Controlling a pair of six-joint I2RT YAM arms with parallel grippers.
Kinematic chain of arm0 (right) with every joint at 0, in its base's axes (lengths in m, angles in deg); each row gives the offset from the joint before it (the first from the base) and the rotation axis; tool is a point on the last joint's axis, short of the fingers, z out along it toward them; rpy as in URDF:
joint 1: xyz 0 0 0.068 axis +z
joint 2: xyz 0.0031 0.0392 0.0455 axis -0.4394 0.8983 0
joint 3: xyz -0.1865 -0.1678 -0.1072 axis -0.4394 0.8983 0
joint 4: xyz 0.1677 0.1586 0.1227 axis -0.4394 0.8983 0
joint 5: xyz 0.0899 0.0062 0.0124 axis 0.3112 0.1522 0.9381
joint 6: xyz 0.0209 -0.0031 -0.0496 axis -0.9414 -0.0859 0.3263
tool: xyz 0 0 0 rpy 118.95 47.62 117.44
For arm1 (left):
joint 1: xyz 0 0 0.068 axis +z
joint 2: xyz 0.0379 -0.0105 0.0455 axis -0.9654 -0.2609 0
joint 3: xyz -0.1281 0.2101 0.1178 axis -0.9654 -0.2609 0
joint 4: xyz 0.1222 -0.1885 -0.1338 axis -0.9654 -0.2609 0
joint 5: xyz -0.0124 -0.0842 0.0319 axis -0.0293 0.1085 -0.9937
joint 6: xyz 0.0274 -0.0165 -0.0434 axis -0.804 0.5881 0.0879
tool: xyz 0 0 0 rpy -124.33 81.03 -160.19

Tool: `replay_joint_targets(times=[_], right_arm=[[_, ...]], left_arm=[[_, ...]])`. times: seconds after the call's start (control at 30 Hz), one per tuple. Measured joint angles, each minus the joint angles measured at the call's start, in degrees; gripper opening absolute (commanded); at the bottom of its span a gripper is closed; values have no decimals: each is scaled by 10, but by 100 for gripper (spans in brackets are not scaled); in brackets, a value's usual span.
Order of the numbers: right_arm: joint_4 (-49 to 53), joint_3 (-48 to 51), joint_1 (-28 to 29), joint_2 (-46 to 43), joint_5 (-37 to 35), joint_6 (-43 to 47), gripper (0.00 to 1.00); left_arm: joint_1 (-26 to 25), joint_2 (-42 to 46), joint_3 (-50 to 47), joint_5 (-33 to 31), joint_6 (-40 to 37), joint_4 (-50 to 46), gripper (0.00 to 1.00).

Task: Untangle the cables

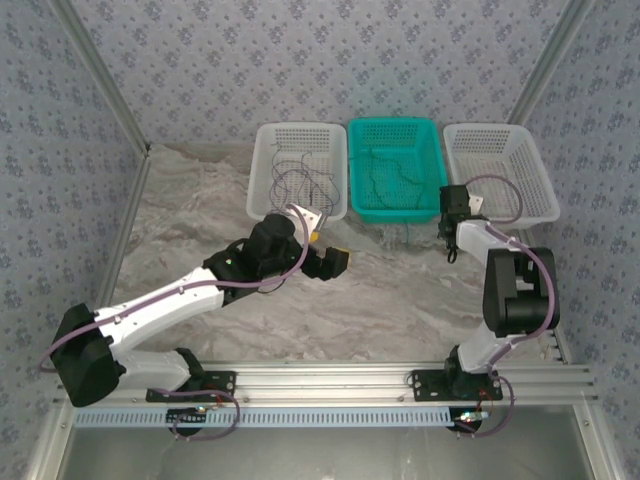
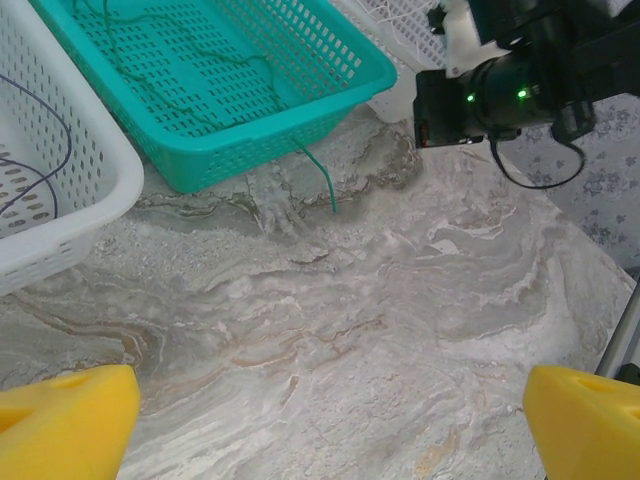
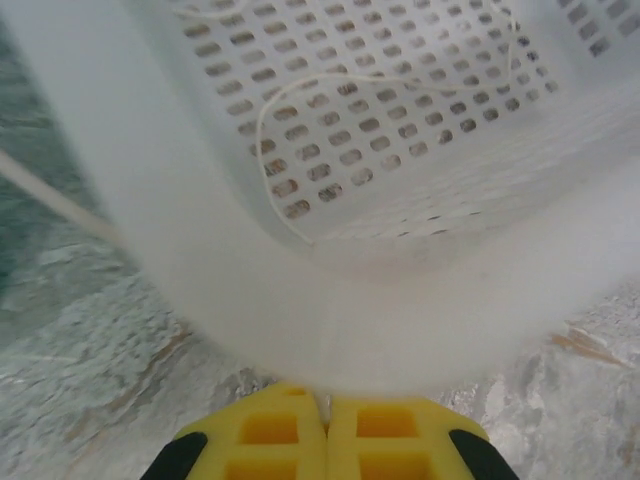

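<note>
Left white basket point(image 1: 260, 185), far edge of the surface point(image 1: 200, 300), left of centre: holds dark cables point(image 1: 295, 180), several thin strands looped loosely over its floor. Teal basket point(image 1: 396, 213), far edge, centre, just beside the first: holds a teal-green cable point(image 2: 327, 185) that crosses its floor, passes the near wall and ends on the surface just in front. Right white basket point(image 1: 500, 128), far edge, right of centre: holds a pale thin cable point(image 3: 258, 130) lying in a loose loop on the perforated floor. Left fingers point(image 2: 322, 425): spread as wide as they go, nothing between them, above bare surface in front of the teal basket. Right fingers point(image 3: 326, 440): pressed fully together, nothing seen between the yellow pads, just beside the near wall of the right white basket.
</note>
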Motion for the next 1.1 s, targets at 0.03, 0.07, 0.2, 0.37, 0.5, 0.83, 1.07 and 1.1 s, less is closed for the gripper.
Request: replay_joint_targets(times=[0.03,0.07,0.2,0.37,0.5,0.83,1.07,1.1], right_arm=[[1,3,3,-20,4,0,0],[4,5,4,-36,8,-2,0],[12,5,6,-114,30,-13,0],[5,-27,-13,-149,50,-12,0],[-41,-66,-44,-113,41,8,0],[-125,-247,-118,113,51,63,0],[-31,-363,-121,238,58,28,59],[-19,-360,-120,236,56,22,61]], left_arm=[[0,0,0,0,0,0,98],[0,0,0,0,0,0,98],[0,-3,0,0,0,0,98],[0,-3,0,0,0,0,98],[0,-2,-1,0,1,1,98],[0,-1,-12,-2,4,2,98],[0,12,-15,-36,5,-11,99],[0,20,-18,-45,5,-12,99]])
